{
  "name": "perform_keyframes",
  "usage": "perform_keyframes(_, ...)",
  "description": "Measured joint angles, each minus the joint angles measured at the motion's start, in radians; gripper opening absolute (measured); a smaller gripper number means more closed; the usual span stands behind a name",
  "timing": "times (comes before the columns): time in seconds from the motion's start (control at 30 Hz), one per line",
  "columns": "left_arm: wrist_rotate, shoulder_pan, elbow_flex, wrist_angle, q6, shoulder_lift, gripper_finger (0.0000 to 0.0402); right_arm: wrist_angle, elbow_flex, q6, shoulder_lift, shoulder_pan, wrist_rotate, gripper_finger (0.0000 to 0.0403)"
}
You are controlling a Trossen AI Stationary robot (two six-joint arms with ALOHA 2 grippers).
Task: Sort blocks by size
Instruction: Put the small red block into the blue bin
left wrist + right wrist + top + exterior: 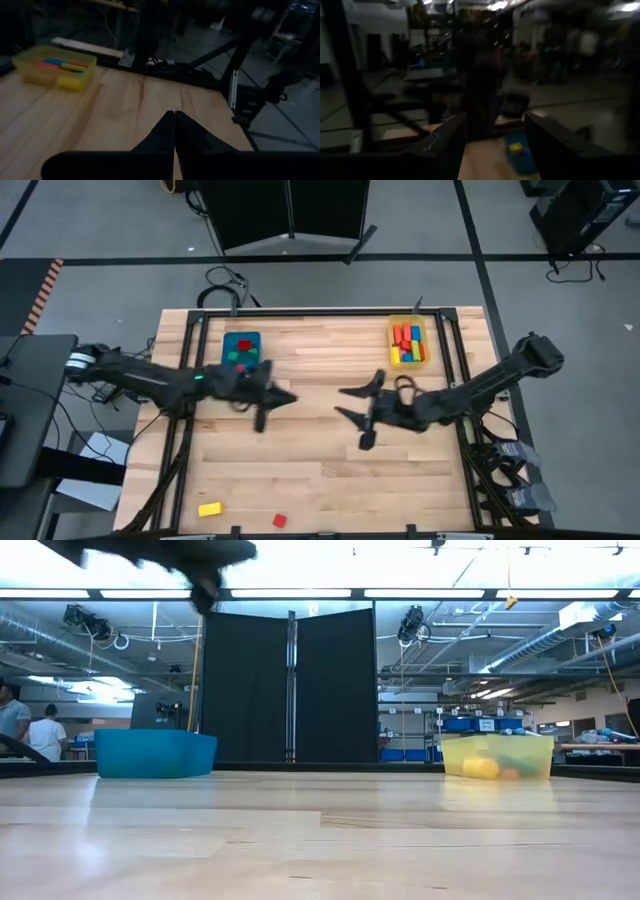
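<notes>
Left gripper (283,397) pinched closed, empty; right gripper (352,406) spread wide, empty. Yellow bar (210,509), red cube (280,521) at table's 6 o'clock edge: light, rigid, probably slick; you pinch flat sides.

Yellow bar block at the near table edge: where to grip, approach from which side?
Take the yellow bar block across its short width, at mid-length, coming straight down from above. It lies flat, long axis roughly along the table edge, and the red cube sits well clear, so the fingers should have room either side.
</notes>
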Motion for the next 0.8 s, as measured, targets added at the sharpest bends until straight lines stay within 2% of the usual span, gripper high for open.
perform_keyframes(0.13,-0.234,-0.188,-0.020,-0.238,-0.060,-0.201,0.0014,-0.007,0.068,0.105,0.147,-0.020,-0.093,0.0210)
perform_keyframes(0.27,-0.411,-0.343,-0.021,-0.371,-0.114,-0.272,0.0014,-0.077,0.198,0.166,0.315,-0.015,-0.172,0.0210)
perform_keyframes(0.33,-0.446,-0.398,-0.019,-0.396,-0.143,-0.283,0.0014,-0.157,0.287,0.194,0.403,-0.003,-0.218,0.0210)
perform_keyframes(0.53,-0.455,-0.517,-0.020,-0.428,-0.192,-0.275,0.0014,-0.433,0.598,0.219,0.650,0.050,-0.393,0.0220)
perform_keyframes(0.8,-0.522,-0.625,-0.020,-0.427,-0.217,-0.273,0.0014,-0.812,0.993,0.170,0.923,0.104,-0.519,0.0271)
